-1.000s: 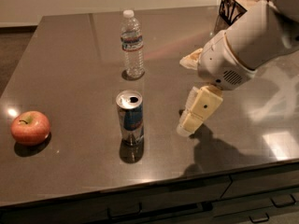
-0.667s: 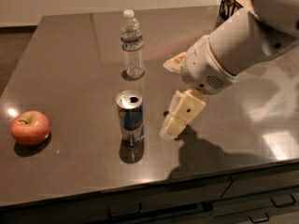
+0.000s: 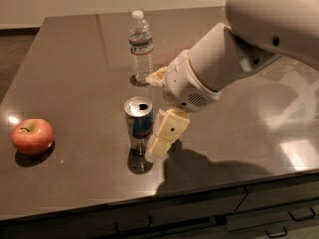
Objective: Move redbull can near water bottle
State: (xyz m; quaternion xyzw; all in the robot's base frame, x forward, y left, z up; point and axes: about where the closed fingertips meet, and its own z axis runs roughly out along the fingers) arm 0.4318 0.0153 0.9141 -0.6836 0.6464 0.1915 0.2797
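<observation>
Camera view: looks down on a dark, glossy table (image 3: 70,59) that fills most of the frame, with a pale wall along the top edge and drawer fronts with dark handles (image 3: 132,226) along the bottom.
Apple (image 3: 32,136): red, stem up, at the left edge of the frame near the table's front, well apart from everything else.
Redbull can (image 3: 138,128): upright, a little left of the frame's centre. Its silver top with the drinking hole faces the camera, and its side is blue and silver with a red mark.
Water bottle (image 3: 141,46): upright in the upper middle, straight above the can in the frame and farther back on the table. It has a white cap and a blue-and-red label band, and is clear below that. Bare table lies between it and the can.
End effector (image 3: 155,112): spread wide, holding nothing. One cream finger (image 3: 167,132) slants down along the can's right side, its tip low by the can's base. It is just beside the can, and whether it touches cannot be told. The other finger (image 3: 157,75) shows as a cream tip near the bottle's base, to the bottle's right. The can stands just left of the gap between them, not pinched.
Arm (image 3: 239,59): thick white housing that enters from the upper right corner and slopes down-left to a rounded wrist with a vent grille, over the table's middle.
Reflections: pale glare patches on the table at the right side.
</observation>
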